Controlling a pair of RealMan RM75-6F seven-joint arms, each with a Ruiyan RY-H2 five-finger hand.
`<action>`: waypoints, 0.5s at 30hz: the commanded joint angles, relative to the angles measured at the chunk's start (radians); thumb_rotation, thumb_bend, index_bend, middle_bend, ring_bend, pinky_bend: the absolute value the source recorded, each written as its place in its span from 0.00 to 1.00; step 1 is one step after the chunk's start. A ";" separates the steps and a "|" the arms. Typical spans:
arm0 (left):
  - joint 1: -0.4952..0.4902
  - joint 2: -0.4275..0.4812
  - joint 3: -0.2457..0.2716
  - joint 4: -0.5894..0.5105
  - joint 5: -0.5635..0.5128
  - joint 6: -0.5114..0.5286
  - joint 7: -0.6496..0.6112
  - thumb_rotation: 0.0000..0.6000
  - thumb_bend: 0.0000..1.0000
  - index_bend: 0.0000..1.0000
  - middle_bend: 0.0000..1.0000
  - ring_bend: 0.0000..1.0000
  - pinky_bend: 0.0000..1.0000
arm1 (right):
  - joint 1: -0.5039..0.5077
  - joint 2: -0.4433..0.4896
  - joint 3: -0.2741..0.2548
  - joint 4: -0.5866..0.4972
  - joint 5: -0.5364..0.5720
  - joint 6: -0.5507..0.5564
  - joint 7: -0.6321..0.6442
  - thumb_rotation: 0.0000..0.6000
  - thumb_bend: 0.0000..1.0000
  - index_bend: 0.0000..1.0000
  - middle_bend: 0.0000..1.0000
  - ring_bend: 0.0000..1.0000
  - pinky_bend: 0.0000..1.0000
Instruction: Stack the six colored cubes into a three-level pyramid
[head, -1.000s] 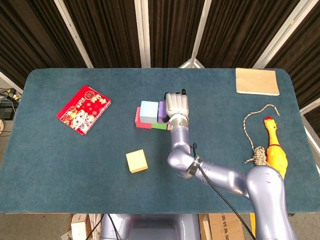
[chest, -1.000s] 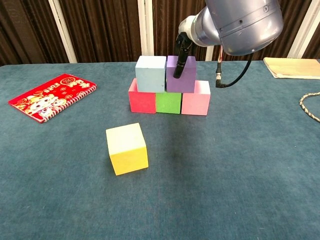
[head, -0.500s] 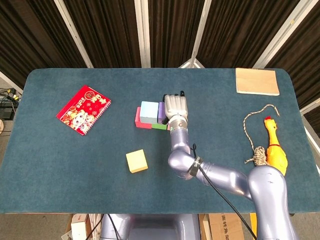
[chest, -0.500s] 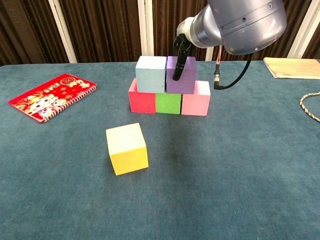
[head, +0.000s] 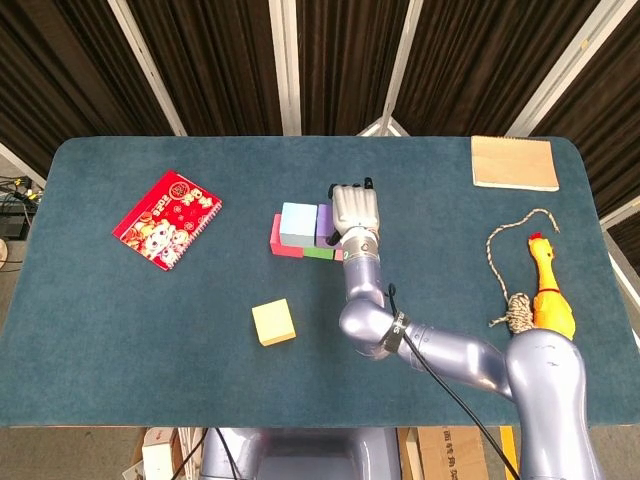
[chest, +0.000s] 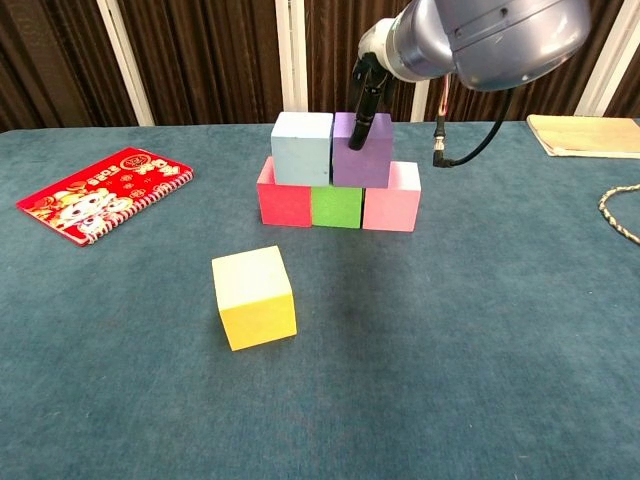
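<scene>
1. the yellow cube (chest: 254, 298) sits alone near you, well apart from the stack; it looks like your top piece.
2. red cube (chest: 284, 196), green cube (chest: 337, 205) and pink cube (chest: 391, 198) form the base, with the light blue cube (chest: 301, 146) and purple cube (chest: 362, 150) bridging their seams.
3. your right hand (head: 356, 209) hangs over the purple cube; i cannot tell whether its fingers grip it.

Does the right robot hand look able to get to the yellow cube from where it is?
Probably yes. The yellow cube sits alone on open table in front of the stack, and the right robot hand is at the purple cube, with nothing between them.
</scene>
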 joint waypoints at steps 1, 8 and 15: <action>0.000 0.000 0.001 -0.002 0.001 0.001 0.000 1.00 0.32 0.16 0.10 0.01 0.00 | -0.006 0.019 0.001 -0.032 0.011 0.009 -0.011 1.00 0.13 0.29 0.30 0.21 0.00; 0.002 0.003 0.001 -0.006 0.005 0.004 -0.006 1.00 0.32 0.16 0.10 0.01 0.00 | -0.029 0.091 0.016 -0.173 0.027 0.044 -0.010 1.00 0.13 0.29 0.30 0.21 0.00; 0.008 0.011 0.000 -0.015 0.011 0.009 -0.027 1.00 0.32 0.16 0.10 0.01 0.00 | -0.093 0.230 0.068 -0.425 -0.009 0.100 0.056 1.00 0.13 0.28 0.30 0.21 0.00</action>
